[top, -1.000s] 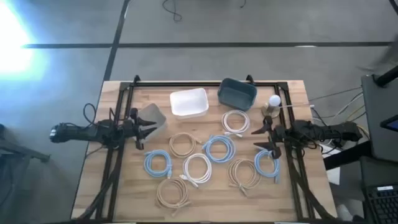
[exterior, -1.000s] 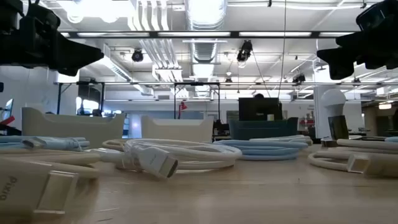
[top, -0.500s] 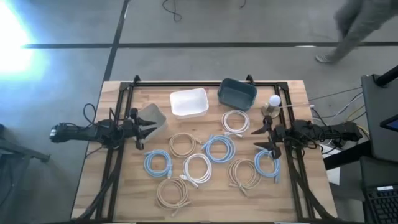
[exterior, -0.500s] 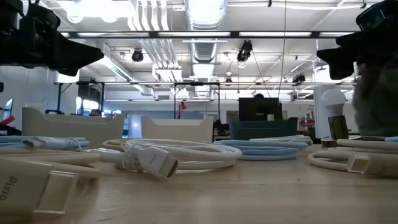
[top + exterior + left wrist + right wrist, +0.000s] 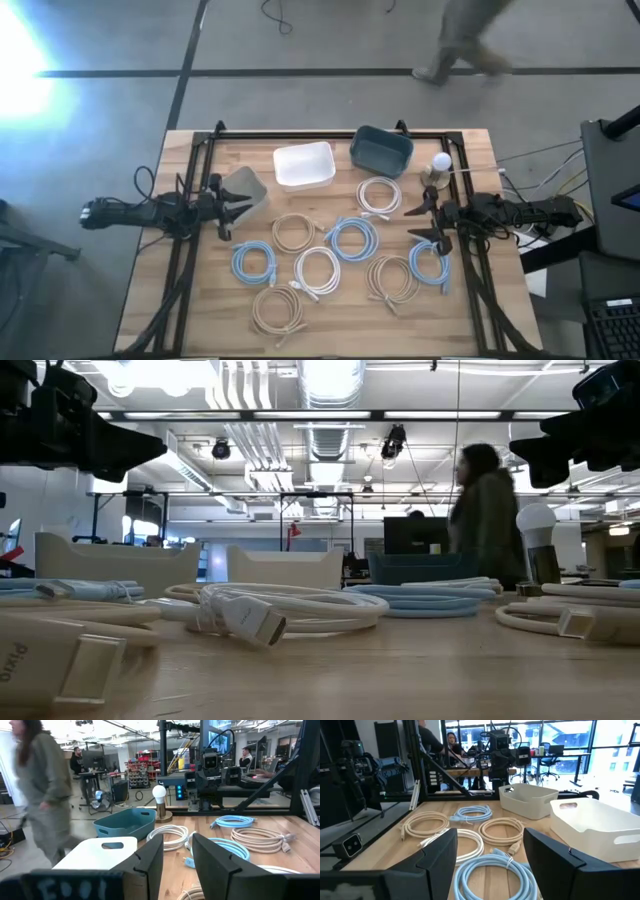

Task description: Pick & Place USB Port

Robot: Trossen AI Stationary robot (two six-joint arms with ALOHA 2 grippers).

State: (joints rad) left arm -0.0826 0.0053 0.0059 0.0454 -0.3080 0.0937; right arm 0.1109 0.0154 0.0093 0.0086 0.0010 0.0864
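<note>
USB cables (image 5: 317, 270) lie coiled close together on the table (image 5: 470, 300), between the two grippers and below them. The right gripper (image 5: 418, 222), jaws apart and empty, hovers beside a blue coil (image 5: 430, 262); the left gripper (image 5: 240, 210), jaws partly apart and empty, waits over the grey bin (image 5: 246, 190). I judge that a descent could snag a neighbouring coil, since loops nearly touch.

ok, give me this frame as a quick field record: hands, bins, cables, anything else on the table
left hand: raised over the table's left side, open, empty
right hand: raised over the right side, open, empty
bins: grey bin left, white bin centre back, teal bin right of it
cables: eight coils, none in a bin; blue, white, beige among them
other: light bulb on stand at the back right
background: person walking past
</note>
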